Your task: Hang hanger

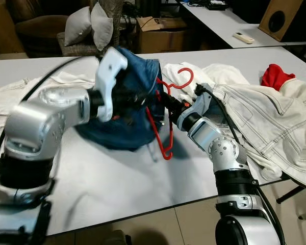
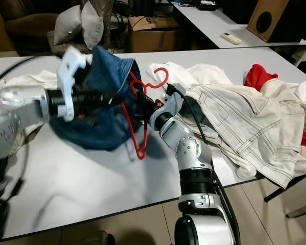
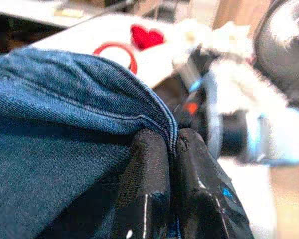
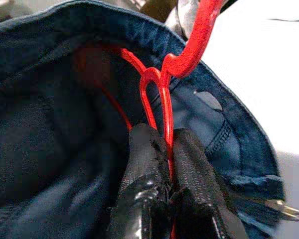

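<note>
A red plastic hanger point(image 1: 166, 122) stands partly inside a blue denim garment point(image 1: 130, 109) in the middle of the white table point(image 1: 117, 184); its hook point(image 1: 186, 79) points up and right. My right gripper point(image 1: 169, 101) is shut on the hanger just below the hook, and the red bar passes between its fingers point(image 4: 144, 164). My left gripper point(image 1: 123, 99) is shut on the garment's hem, with the denim edge point(image 3: 154, 107) pinched between its fingers point(image 3: 147, 174), holding the cloth lifted off the table.
White clothes point(image 1: 265, 122) lie piled on the right half of the table and over its front edge, with a red cloth point(image 1: 275, 76) on top. More white cloth point(image 1: 10, 92) lies at the left. Behind are a cardboard box point(image 1: 160, 33), cushions point(image 1: 89, 25) and another table point(image 1: 229, 25).
</note>
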{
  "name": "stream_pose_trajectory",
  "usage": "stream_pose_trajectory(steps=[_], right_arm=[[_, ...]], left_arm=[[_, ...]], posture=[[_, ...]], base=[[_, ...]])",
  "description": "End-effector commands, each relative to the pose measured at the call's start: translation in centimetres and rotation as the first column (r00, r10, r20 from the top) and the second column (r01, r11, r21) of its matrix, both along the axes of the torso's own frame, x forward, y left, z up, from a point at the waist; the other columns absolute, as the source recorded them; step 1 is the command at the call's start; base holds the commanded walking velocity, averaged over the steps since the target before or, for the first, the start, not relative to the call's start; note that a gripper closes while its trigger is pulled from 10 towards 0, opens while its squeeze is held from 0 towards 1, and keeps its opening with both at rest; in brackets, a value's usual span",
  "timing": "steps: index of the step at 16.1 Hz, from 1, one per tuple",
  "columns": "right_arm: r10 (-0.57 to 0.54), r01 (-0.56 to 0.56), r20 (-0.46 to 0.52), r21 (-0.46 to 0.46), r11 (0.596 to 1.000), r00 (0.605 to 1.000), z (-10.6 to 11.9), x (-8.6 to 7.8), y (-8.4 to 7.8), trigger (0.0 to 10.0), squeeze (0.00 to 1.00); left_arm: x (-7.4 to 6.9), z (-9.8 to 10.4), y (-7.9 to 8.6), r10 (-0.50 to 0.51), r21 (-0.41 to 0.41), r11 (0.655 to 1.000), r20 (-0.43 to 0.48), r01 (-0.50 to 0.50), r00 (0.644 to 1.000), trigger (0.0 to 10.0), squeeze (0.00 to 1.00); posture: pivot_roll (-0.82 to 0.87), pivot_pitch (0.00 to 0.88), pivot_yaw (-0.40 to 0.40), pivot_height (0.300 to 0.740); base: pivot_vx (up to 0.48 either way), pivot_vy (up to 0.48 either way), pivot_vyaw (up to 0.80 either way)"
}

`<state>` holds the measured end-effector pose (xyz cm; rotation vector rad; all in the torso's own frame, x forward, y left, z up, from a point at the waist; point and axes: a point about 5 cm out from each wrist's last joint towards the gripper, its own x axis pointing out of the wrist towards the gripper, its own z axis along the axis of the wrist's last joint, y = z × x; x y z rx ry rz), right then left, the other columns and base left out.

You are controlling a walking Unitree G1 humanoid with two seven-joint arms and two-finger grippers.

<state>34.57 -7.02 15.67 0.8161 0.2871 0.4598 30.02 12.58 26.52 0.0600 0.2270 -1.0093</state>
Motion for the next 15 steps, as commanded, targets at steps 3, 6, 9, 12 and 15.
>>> stream_pose_trajectory(steps=[3, 6, 9, 12, 15], right_arm=[[0.001, -0.001, 0.001, 0.094, 0.996, 1.0, 1.1, 0.5, 0.9, 10.0, 0.0], [-0.04, 0.043, -0.021, 0.163, 0.986, 0.999, 1.2, 0.7, 1.4, 10.0, 0.0], [-0.145, 0.159, -0.095, 0.156, 0.975, 0.985, -0.8, 0.9, 1.6, 10.0, 0.0], [-0.143, 0.163, -0.08, 0.437, 0.885, 0.987, 1.1, 0.9, 2.9, 10.0, 0.0], [-0.16, 0.166, -0.057, 0.519, 0.839, 0.986, 2.3, 1.4, 3.0, 10.0, 0.0]], left_arm=[[-0.7, 1.6, -1.2, -0.113, -0.092, 0.99, -0.015, 0.111, 0.993, 0.0, 0.0], [0.2, 3.5, -1.7, -0.078, -0.242, 0.967, -0.013, 0.073, 0.997, 0.0, 0.0], [0.2, 4.8, -3.0, -0.135, -0.352, 0.929, -0.034, 0.115, 0.99, 0.0, 0.0], [0.2, 1.7, -3.2, -0.076, -0.121, 0.99, -0.078, 0.066, 0.994, 0.0, 0.0], [0.1, -0.4, -2.0, -0.015, -0.007, 1.0, -0.12, 0.014, 0.993, 0.0, 0.0]], posture=[[0.09, 0.002, -0.05, 0.74], [0.1, 0.004, -0.044, 0.74], [0.12, 0.008, -0.033, 0.74], [0.14, 0.009, -0.001, 0.74], [0.14, 0.005, 0.007, 0.74]], base=[[0.0, 0.0, 0.0], [0.0, 0.0, 0.0], [0.0, 0.0, 0.0], [0.0, 0.0, 0.0], [0.0, 0.0, 0.0]])
